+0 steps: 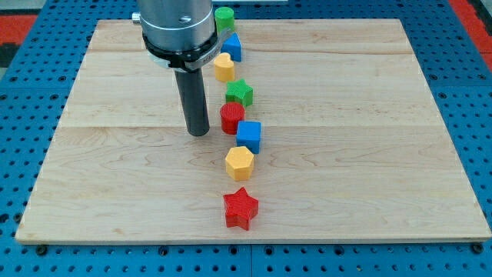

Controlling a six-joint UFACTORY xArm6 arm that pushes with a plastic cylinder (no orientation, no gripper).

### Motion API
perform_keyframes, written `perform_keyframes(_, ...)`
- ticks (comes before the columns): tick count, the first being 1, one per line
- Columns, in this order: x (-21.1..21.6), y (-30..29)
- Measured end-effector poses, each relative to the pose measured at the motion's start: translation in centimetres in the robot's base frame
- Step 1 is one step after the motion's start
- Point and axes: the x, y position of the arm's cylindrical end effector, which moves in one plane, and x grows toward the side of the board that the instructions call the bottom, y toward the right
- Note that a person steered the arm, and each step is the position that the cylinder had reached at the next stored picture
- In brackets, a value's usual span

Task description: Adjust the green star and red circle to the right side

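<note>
The rod's tip [199,134] rests on the pale wooden board [369,154], just to the view's left of the red plastic circle block [232,118] and apart from it by a narrow gap. There are no fingers here to spread or press together: the arm ends in a plain dark rod and holds nothing.

The green plastic star block [240,92] sits just above the red circle, the two touching or nearly so, in the middle of a loose column of blocks. Below them lie a blue cube [249,136], a yellow hexagonal block [239,162] and a red star block [241,208]; above, a yellow heart-like block [224,68], a blue block [232,47] and a green round block [224,18].

Both targets look light, rigid and apt to slide easily on smooth wood. The circle may roll off a glancing push; the star's points may turn it. Contact belongs on their left faces, centred.

The rod stands upright beneath its grey mount [178,31].
</note>
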Motion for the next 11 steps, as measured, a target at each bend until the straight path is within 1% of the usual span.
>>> perform_keyframes(1,-0.5,2.0)
perform_keyframes(3,-2.8,2.1)
perform_keyframes(4,-2.6,-1.4)
perform_keyframes(5,-0.2,-5.8)
perform_keyframes(6,0.1,-8.4)
perform_keyframes(11,0.5,-7.5)
